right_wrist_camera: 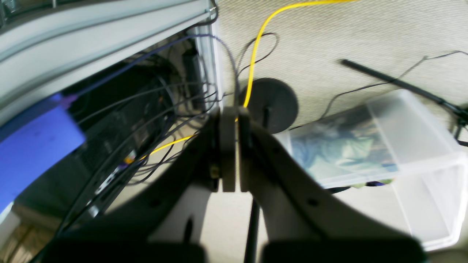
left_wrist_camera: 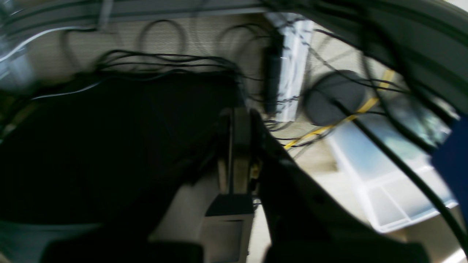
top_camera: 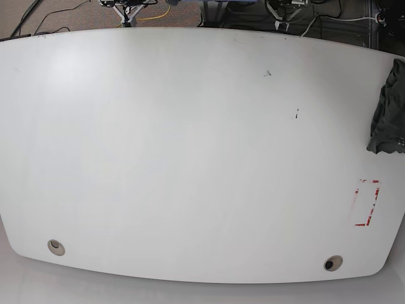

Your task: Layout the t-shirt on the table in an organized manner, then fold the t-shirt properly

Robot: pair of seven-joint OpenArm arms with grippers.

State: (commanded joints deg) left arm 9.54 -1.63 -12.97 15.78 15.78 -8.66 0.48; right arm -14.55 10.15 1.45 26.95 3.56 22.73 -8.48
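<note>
The t-shirt (top_camera: 386,109) lies bunched in a dark heap at the far right edge of the table (top_camera: 190,158), partly cut off by the base view. Both arms are held back beyond the table's far edge, away from the cloth. My left gripper (left_wrist_camera: 237,115) is shut with nothing between its fingers, and its view is blurred. My right gripper (right_wrist_camera: 230,111) is also shut and empty. Both wrist views face the floor and show neither the t-shirt nor the table.
A red tape rectangle (top_camera: 366,202) marks the table near the right front. Grommet holes sit at front left (top_camera: 56,247) and front right (top_camera: 333,263). Beyond the table are cables, a yellow cord (right_wrist_camera: 256,47), a clear plastic bin (right_wrist_camera: 384,146) and a round dark base (right_wrist_camera: 270,104).
</note>
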